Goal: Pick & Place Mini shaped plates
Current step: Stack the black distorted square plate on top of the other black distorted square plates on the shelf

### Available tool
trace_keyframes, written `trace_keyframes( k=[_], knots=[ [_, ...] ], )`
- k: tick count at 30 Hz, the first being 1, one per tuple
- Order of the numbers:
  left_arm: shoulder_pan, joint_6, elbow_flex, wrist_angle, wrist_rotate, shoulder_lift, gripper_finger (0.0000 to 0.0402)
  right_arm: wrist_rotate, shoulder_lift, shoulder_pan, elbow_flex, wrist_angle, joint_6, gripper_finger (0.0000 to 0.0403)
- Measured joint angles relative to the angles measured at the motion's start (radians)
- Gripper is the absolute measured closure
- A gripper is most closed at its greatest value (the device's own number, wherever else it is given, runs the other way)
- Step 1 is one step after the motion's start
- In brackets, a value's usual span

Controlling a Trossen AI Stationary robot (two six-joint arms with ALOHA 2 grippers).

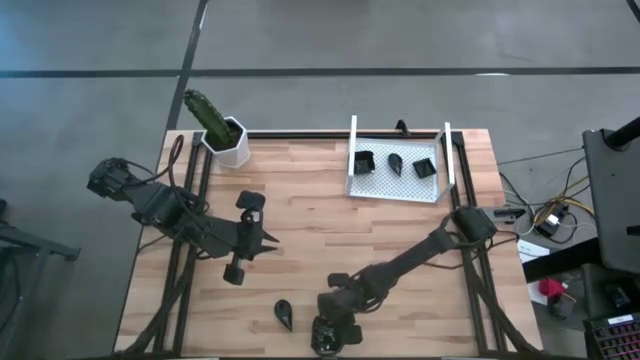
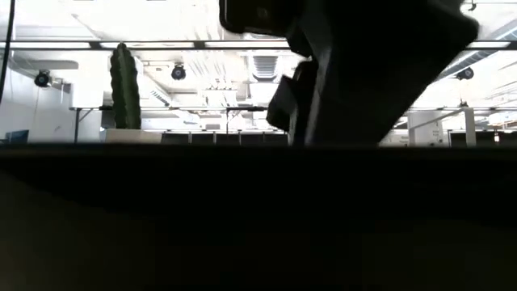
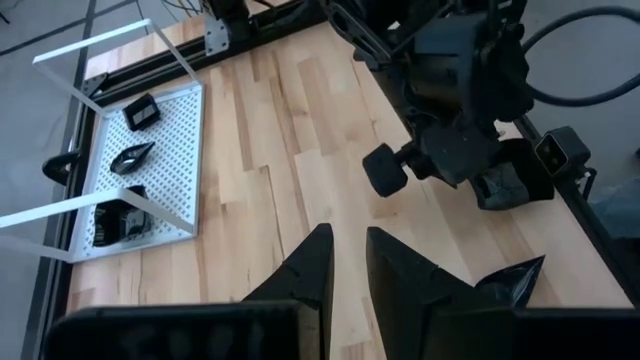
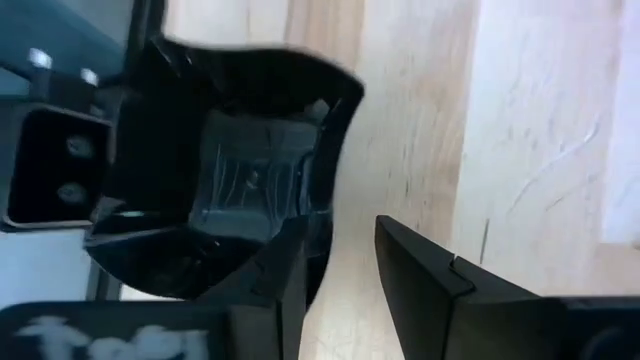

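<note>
While the wooden table [image 1: 300,200] carries everything, the white perforated tray [image 1: 395,185] sits at its far right, already holding three mini shaped plates [image 1: 363,162], evidently the drop-off spot. Left gripper [image 1: 240,245] waits mid-table, its fingers nearly together and holding nothing. Right gripper [image 4: 345,265] reaches to the near edge with jaws parted around the rim of a square plate [image 4: 235,180], apparently to pinch it there. A teardrop plate [image 1: 285,316] lies loose just beside it, still to be collected.
</note>
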Motion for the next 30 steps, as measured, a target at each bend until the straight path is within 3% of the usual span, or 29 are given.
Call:
trace_keyframes(
  k=[5,10,16,22,30],
  knots=[
    [0.0,0.0,0.0,0.0,0.0,0.0,0.0344,-0.002,0.009,0.001,-0.002,-0.006,0.0,0.0307],
    [0.0,0.002,0.0,0.0,0.0,0.0,0.0344,-0.013,0.007,0.001,-0.002,-0.007,0.026,0.0383],
    [0.0,0.007,0.0,-0.001,0.0,0.0,0.0344,-0.013,-0.038,0.001,-0.002,-0.037,0.085,0.0394],
    [0.0,0.012,0.0,-0.003,0.0,-0.001,0.0344,0.01,-0.166,0.001,-0.002,-0.146,0.131,0.0394],
    [0.0,0.014,0.0,-0.009,-0.007,-0.002,0.0344,0.256,-0.413,-0.014,-0.002,-0.454,0.268,0.0394]
  ],
)
